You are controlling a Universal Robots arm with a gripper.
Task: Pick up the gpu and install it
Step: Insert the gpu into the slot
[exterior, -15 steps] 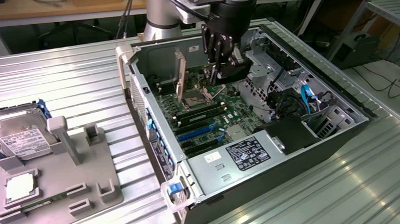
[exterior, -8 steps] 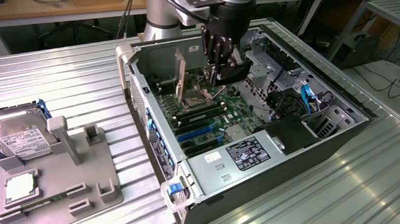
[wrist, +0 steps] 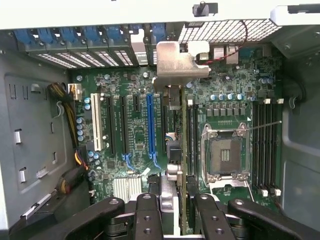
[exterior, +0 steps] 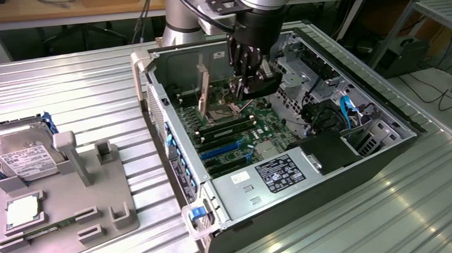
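My gripper (wrist: 179, 210) is shut on the gpu (wrist: 184, 150), which I see edge-on between the two black fingers (wrist: 147, 215). Its silvery bracket (wrist: 177, 62) sits at the far end, close to the case's rear slot openings with blue clips. The card hangs upright over the green motherboard (wrist: 130, 150), between the blue expansion slot (wrist: 151, 125) and the open processor socket (wrist: 225, 152). In the exterior view the gripper (exterior: 251, 85) reaches down into the open computer case (exterior: 393, 108), and the gpu (exterior: 206, 87) stretches from it toward the case's rear wall.
A grey holder (exterior: 77, 207) on the exterior view's left carries a silver hard drive (exterior: 25, 158). Inside the case are the power supply (exterior: 282, 172), the drive cage with blue cables (exterior: 348, 112), memory slots (wrist: 265, 145) and a cable bundle (wrist: 65, 100).
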